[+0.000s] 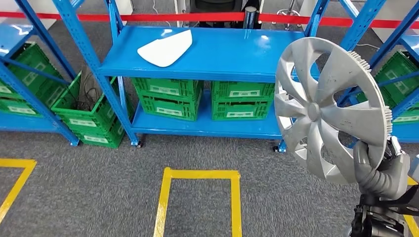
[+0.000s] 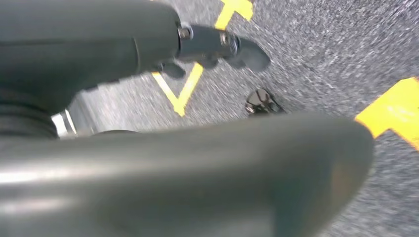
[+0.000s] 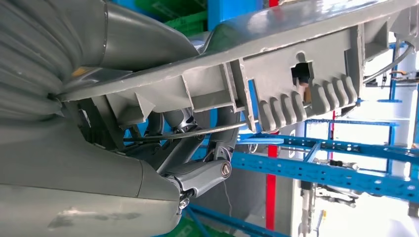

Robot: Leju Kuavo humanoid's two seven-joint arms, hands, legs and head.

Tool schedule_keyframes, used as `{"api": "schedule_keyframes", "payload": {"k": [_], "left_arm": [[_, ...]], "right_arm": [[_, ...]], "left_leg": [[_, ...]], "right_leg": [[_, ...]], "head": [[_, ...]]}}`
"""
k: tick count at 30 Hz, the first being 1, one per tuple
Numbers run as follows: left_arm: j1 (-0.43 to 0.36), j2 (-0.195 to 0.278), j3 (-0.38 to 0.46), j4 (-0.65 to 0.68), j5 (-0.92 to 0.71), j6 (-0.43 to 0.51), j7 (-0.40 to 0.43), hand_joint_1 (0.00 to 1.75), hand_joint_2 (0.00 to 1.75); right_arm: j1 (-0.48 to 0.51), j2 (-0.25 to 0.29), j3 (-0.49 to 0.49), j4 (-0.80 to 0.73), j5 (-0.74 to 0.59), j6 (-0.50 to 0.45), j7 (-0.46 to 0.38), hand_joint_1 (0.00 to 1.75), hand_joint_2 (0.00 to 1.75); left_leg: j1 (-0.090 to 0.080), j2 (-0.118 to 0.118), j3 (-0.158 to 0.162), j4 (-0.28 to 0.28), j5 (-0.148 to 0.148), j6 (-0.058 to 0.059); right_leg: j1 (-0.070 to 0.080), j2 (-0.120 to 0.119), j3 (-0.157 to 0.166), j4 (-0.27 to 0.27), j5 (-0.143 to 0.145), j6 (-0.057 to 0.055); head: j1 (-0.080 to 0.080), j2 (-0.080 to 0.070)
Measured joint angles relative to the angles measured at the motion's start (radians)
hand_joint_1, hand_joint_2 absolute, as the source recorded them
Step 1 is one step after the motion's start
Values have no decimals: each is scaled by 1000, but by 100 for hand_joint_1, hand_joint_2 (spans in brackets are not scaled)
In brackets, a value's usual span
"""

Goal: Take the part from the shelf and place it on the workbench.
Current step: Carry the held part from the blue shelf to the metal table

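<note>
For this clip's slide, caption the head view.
Right hand holds a silver wheel cover upright before the blue shelf.

A white panel [image 1: 165, 49] lies above green crates [image 1: 169, 98]; yellow tape [image 1: 200, 174] marks the carpet.

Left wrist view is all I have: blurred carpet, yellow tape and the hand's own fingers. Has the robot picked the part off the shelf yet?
Observer: Yes. In the head view the right hand grips a silver wheel cover by its lower rim, held upright.
Operator: Is the shelf bare now?
Observer: No. A white panel lies on the blue shelf, on its top level, toward the left.
Operator: And under that level?
Observer: Green crates stand on the lower level.
Operator: How is the cover gripped?
Observer: The right wrist view shows fingers behind its ribbed back.
</note>
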Motion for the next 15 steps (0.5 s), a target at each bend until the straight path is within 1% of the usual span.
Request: {"api": "schedule_keyframes", "payload": {"k": [1, 2, 3, 4, 5, 6, 7, 8, 9, 10, 11, 13, 14, 15], "left_arm": [[0, 4, 5, 0, 2, 2, -4, 0, 0], [0, 9, 9, 0, 1, 4, -3, 0, 0], [0, 13, 10, 0, -2, 4, 2, 0, 0], [0, 17, 12, 0, -5, 4, 11, 0, 0], [0, 19, 12, 0, -10, 4, 21, 0, 0], [0, 20, 13, 0, -17, 2, 34, 0, 0], [0, 20, 13, 0, -27, -1, 47, 0, 0], [0, 18, 12, -1, -39, -5, 58, 0, 0], [-1, 15, 12, -1, -54, -11, 65, 0, 0], [-1, 11, 10, -2, -70, -15, 70, 0, 0], [-2, 7, 7, -2, -85, -19, 71, 0, 0], [-2, -2, 1, -3, -112, -23, 72, 0, 0], [-2, -5, -3, -3, -121, -24, 72, 0, 0], [-2, -9, -8, -3, -128, -25, 71, 0, 0]], "right_arm": [[3, 0, -1, 0, 6, -1, -2, 175, 175], [4, 0, -2, 1, 13, -1, -3, 175, 175], [5, 0, -3, 1, 19, -2, -4, 175, 175], [7, 1, -4, 1, 24, -2, -5, 175, 175], [8, 1, -4, 2, 27, -2, -5, 175, 175], [8, 2, -4, 2, 30, -2, -5, 175, 175], [7, 3, -4, 3, 32, -1, -5, 175, 175], [4, 4, -3, 5, 34, 0, -5, 175, 175], [0, 6, -2, 6, 37, 1, -6, 175, 175], [-6, 8, -1, 8, 39, 1, -6, 175, 175], [-11, 9, 0, 9, 42, 2, -7, 175, 175], [-19, 11, 4, 12, 45, 3, -7, 175, 175], [-24, 13, 6, 14, 46, 4, -7, 175, 175], [-28, 14, 9, 17, 46, 5, -7, 175, 175]], "left_leg": [[0, 1, -6, 1, 9, 4], [0, 2, -19, 4, 17, 7], [-1, 3, -32, 8, 24, 8], [-1, 3, -47, 14, 30, 7], [-2, 3, -61, 21, 35, 6], [-1, 3, -73, 28, 37, 4], [-1, 3, -84, 37, 39, 3], [-2, 3, -94, 45, 40, 0], [-3, 2, -103, 52, 43, -5], [-5, 2, -110, 57, 47, -11], [-6, 1, -115, 59, 52, -18], [-5, 0, -118, 61, 57, -30], [-4, -1, -126, 72, 44, -34], [-3, -1, -139, 100, 19, -39]], "right_leg": [[-1, 1, -20, 57, -48, 3], [-2, 1, -40, 128, -94, 6], [-3, 1, -54, 194, -126, 8], [-4, 1, -57, 236, -138, 10], [-5, 1, -44, 241, -131, 11], [-6, 1, -11, 205, -109, 12], [-7, 0, 33, 137, -88, 12], [-7, 1, 81, 69, -78, 12], [-6, 2, 116, 14, -74, 9], [-4, 3, 135, -17, -77, 6], [-1, 4, 140, -24, -79, 2], [-2, 2, 134, -30, -71, -12], [-3, 1, 131, -33, -65, -21], [-4, 0, 126, -36, -59, -30]], "head": [[5, 0], [11, 0], [14, 0], [16, 0], [17, 0], [19, 0], [21, 0], [25, 0], [29, 0], [31, 0], [32, 0], [32, 0], [31, 0], [27, 0]]}}
